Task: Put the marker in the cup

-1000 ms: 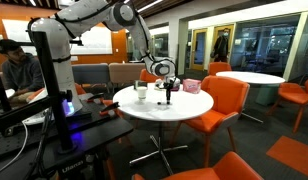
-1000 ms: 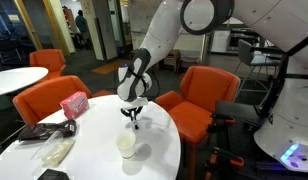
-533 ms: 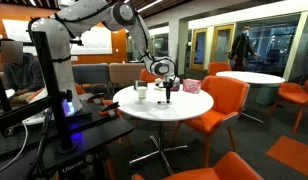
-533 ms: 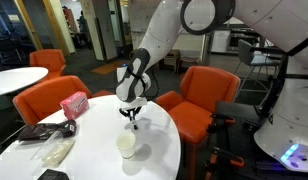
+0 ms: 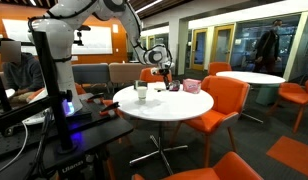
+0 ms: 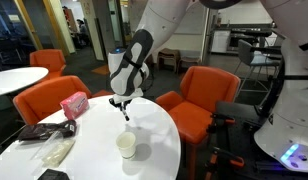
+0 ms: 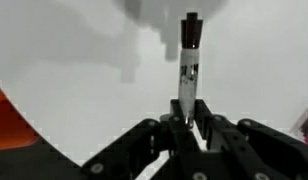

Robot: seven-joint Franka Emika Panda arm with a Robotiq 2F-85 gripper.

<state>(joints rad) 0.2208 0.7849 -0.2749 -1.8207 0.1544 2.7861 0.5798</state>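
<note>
My gripper [image 6: 120, 100] is shut on the marker [image 6: 125, 112], a thin whitish pen with a dark end that hangs point down above the round white table [image 6: 159, 135]. In the wrist view the marker [image 7: 190, 55] sticks out from between the jaws of the gripper [image 7: 189, 125] over the white tabletop. The small pale cup [image 6: 126, 146] stands upright on the table, nearer the camera than the marker and apart from it. In an exterior view the gripper [image 5: 166, 78] hovers to the right of the cup [image 5: 141, 92].
A pink box [image 6: 73, 103] sits on the table's left side, also seen in an exterior view [image 5: 191, 86]. Dark flat items [image 6: 36, 131] and a clear bag [image 6: 54, 150] lie at the front left. Orange chairs [image 6: 199, 100] ring the table.
The gripper has risen off the table with the marker held in it, and the arm has swung upward and slightly sideways. The cup has not moved.
</note>
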